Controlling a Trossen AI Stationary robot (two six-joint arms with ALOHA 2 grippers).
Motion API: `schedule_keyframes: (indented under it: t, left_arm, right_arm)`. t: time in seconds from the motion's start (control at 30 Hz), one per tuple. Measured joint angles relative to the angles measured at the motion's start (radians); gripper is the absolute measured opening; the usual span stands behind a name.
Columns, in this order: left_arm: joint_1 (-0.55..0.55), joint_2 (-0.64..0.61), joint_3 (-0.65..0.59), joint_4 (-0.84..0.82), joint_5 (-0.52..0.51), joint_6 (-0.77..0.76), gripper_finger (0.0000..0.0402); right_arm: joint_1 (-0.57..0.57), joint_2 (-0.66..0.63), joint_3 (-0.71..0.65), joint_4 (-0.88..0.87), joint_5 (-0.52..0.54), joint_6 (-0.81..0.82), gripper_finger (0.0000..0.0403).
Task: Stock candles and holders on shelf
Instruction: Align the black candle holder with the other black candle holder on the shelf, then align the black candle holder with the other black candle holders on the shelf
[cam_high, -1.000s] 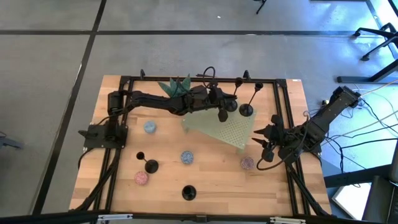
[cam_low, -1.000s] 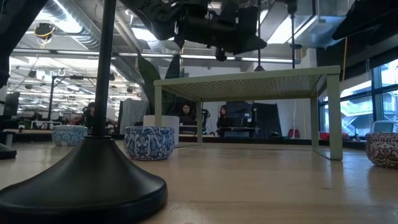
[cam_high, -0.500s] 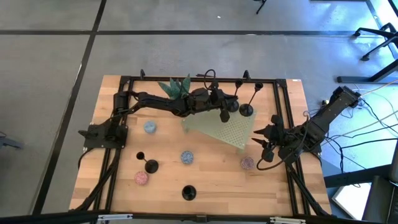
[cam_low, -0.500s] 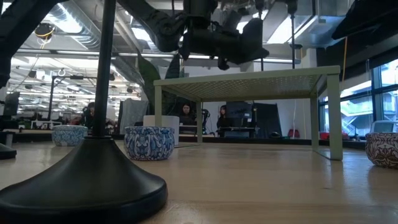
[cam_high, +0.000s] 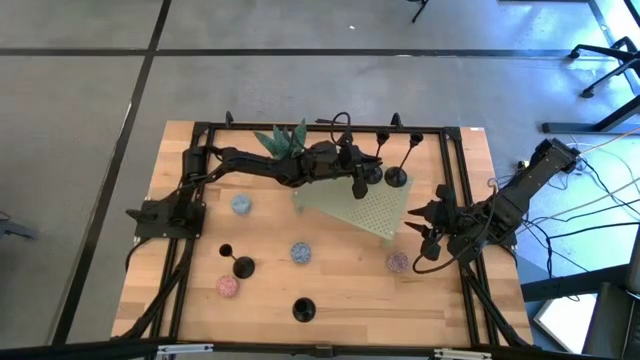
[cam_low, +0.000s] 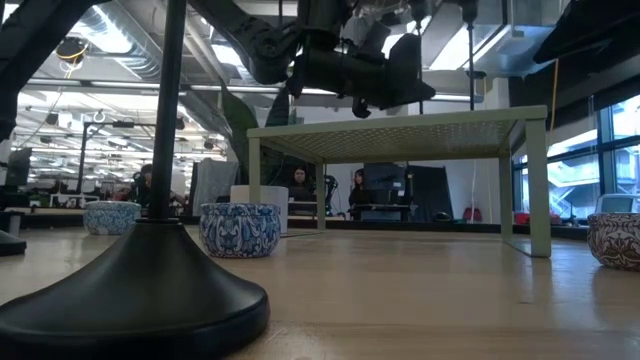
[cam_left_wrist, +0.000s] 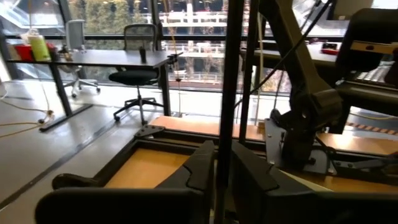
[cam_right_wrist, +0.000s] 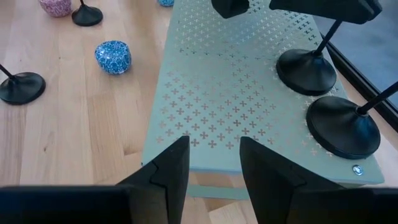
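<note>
— Well, where do we have room along the edges?

— We see the shelf (cam_high: 350, 212) sitting askew on the worktop (cam_high: 340, 290), its corners turned away from the worktop's sides. Its near half is bare perforated metal. The right tool (cam_right_wrist: 214, 146) hovers just off the shelf's right-hand end, fingers spread with nothing between them. Around the shelf's left end and front, the wood lies open between the scattered pieces.

— And the left tool (cam_left_wrist: 224, 158)?

— We find it above the shelf's far side, fingers just opening around the thin stem of a holder (cam_right_wrist: 306, 71), whose round base rests on the shelf top.

— Which way does that one point?

— Upright, we'd say: base flat and stem rising straight. The second holder (cam_right_wrist: 342, 127) stands just beside it at the shelf's far right corner, also upright, their bases near but apart.

— How do they look?

— Matte black, with a broad disc base and a slim rod. Two more, the near-left holder (cam_high: 243, 267) and the front holder (cam_high: 303, 309), stand on the worktop.

— The candles?

— All on the wood: bluish candles (cam_high: 240, 204) left of and in front of the shelf, pink candles (cam_high: 398, 262) nearer the front edge, one just below the right tool.
</note>
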Motion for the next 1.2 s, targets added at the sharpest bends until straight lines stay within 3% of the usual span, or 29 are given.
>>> schedule_keyframes:
  t: [0.3,0.8,0.9,1.0,1.2]
  left_arm:
    - [0.011,0.0,0.0,0.0,0.0,0.016,0.0077]
    - [-0.001,-0.001,0.0,0.0,0.017,0.019,0.0165]
    - [-0.007,-0.003,0.0,-0.001,0.017,0.019,0.0171]
    - [-0.01,-0.021,0.0,-0.039,0.006,0.025,0.0173]
    - [-0.017,-0.11,0.0,-0.274,-0.059,0.053,0.0174]
  right_arm:
    - [0.0,0.0,0.0,0.0,0.0,0.0,0.0146]
    - [0.0,0.0,0.0,0.003,-0.001,0.0,0.0146]
    - [0.0,0.0,0.0,0.006,-0.043,0.0,0.0146]
    - [0.0,0.0,0.0,0.013,-0.09,0.0,0.0146]
    - [0.0,0.0,0.0,0.055,-0.132,0.0,0.0146]
